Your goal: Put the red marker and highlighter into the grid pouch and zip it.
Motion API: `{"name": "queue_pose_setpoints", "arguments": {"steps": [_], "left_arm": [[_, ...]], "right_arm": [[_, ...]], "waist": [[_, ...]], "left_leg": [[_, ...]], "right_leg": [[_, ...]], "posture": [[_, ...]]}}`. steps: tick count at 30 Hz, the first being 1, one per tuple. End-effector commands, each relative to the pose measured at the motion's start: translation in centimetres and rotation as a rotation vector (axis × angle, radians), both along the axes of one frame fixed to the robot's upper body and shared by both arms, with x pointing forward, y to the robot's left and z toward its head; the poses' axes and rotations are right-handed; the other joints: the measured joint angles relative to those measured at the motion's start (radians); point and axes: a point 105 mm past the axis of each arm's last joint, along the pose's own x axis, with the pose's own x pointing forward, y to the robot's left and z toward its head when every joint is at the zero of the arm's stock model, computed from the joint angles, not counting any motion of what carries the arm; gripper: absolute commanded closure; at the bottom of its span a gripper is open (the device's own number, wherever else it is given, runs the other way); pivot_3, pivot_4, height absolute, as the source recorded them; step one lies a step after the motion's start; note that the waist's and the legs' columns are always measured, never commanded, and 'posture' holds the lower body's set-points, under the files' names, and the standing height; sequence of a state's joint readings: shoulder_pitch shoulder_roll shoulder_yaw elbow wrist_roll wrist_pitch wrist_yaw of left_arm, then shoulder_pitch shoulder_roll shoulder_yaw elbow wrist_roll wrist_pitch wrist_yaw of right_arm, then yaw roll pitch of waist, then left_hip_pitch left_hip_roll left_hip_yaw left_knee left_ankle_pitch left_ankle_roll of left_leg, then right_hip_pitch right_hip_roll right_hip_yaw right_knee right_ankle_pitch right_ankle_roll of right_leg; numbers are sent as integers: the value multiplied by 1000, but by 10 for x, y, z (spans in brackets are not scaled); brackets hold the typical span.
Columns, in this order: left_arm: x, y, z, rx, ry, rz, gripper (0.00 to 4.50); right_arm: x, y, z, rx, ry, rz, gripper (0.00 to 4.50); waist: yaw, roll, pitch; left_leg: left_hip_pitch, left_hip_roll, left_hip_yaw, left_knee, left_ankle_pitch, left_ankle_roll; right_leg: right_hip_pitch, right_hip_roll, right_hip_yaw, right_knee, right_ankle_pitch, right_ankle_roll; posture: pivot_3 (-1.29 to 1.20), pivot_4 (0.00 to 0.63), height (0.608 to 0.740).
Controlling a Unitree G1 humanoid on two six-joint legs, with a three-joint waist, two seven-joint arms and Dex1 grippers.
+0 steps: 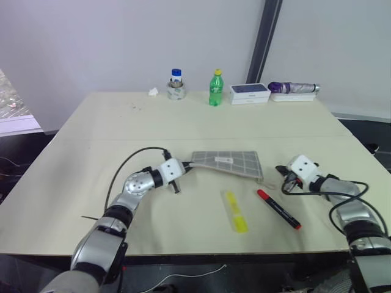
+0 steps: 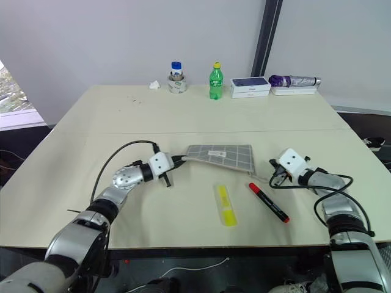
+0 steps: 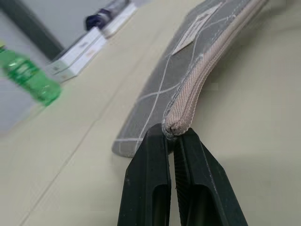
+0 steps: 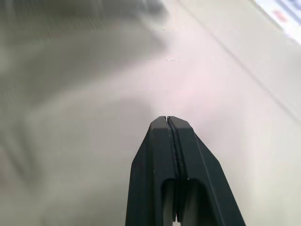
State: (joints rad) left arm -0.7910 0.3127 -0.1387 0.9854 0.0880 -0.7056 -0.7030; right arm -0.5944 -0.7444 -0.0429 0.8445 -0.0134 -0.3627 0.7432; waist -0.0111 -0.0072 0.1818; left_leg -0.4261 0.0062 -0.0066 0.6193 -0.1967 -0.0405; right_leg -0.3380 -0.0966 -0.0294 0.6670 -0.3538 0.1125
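The grey grid pouch (image 1: 226, 162) is at the middle of the table, its zipper edge held up off it, white label up. My left gripper (image 1: 188, 165) is shut on its left corner, pinching the end of the beige zipper edge (image 3: 188, 94) between its fingers (image 3: 153, 155). In front of the pouch lies the yellow highlighter (image 1: 235, 211). To the highlighter's right is the red marker (image 1: 278, 209), angled with its red cap toward the pouch. My right gripper (image 1: 282, 173) hovers just right of the pouch's right end. It is shut, and I see nothing between its fingertips (image 4: 181, 129).
Along the table's far edge stand a small blue-capped jar (image 1: 176, 84), a green bottle (image 1: 215, 88), a white-and-blue box (image 1: 249, 93) and a purple folded umbrella (image 1: 293, 88). A crumpled scrap (image 1: 153, 91) lies left of the jar. The table's front edge (image 1: 201, 251) is near the pens.
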Motion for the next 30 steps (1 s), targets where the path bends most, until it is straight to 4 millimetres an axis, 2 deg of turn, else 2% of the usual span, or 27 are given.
{"name": "queue_pose_setpoints", "arguments": {"steps": [1,5,8,11,13,14,17,21,24,27,30], "left_arm": [[-3,7,29,-121,-39,36,4432],[-15,7,36,-154,-31,67,4432],[-21,11,37,-144,-15,123,4432],[-24,18,38,-131,-22,186,4432],[-26,23,38,-137,-16,230,4500],[-29,28,39,-129,-22,263,4500],[-34,38,47,-96,-65,337,4500],[-38,37,47,-83,-62,351,4500],[-42,36,46,-66,-60,345,4500],[-42,36,47,-60,-67,350,4500],[-43,35,49,-66,-68,352,4500]], "right_arm": [[-2,4,36,61,-114,28,4500],[-14,25,58,163,-142,104,4500],[-27,42,60,204,-137,145,4500],[-35,50,61,260,-132,139,4500],[-39,53,60,329,-116,129,3951],[-43,66,54,371,-99,141,3655],[-50,93,43,444,-61,138,2144],[-47,111,31,470,-5,107,125],[-37,120,29,495,-14,61,125],[-24,118,25,539,-17,-27,125],[-18,130,28,616,-4,-16,125]], "waist": [[-2,0,0],[-1,0,0],[0,0,0],[3,0,0],[4,0,0],[4,0,0],[0,0,0],[2,0,0],[3,0,0],[1,0,0],[2,0,0]], "left_leg": [[0,0,0,0,0,0],[0,3,0,0,0,0],[0,3,0,1,0,0],[0,3,-1,2,0,0],[0,3,-1,3,-1,2],[0,3,-1,3,-2,4],[0,4,-2,2,-3,4],[0,4,-1,3,-3,5],[0,4,-2,3,-3,5],[0,4,-1,2,-3,5],[0,4,-1,2,-3,5]], "right_leg": [[0,0,0,0,0,0],[0,0,0,0,0,0],[0,0,0,0,0,0],[2,1,0,0,0,0],[2,0,0,1,0,0],[2,0,0,1,0,0],[2,1,0,1,0,0],[1,1,1,1,0,0],[1,1,0,1,0,0],[0,1,1,1,0,0],[0,1,1,2,0,0]], "posture": [[0,150,740],[0,150,740],[0,150,740],[0,150,740],[0,150,740],[0,150,740],[0,150,740],[0,150,740],[0,150,740],[0,150,740],[0,150,740]]}}
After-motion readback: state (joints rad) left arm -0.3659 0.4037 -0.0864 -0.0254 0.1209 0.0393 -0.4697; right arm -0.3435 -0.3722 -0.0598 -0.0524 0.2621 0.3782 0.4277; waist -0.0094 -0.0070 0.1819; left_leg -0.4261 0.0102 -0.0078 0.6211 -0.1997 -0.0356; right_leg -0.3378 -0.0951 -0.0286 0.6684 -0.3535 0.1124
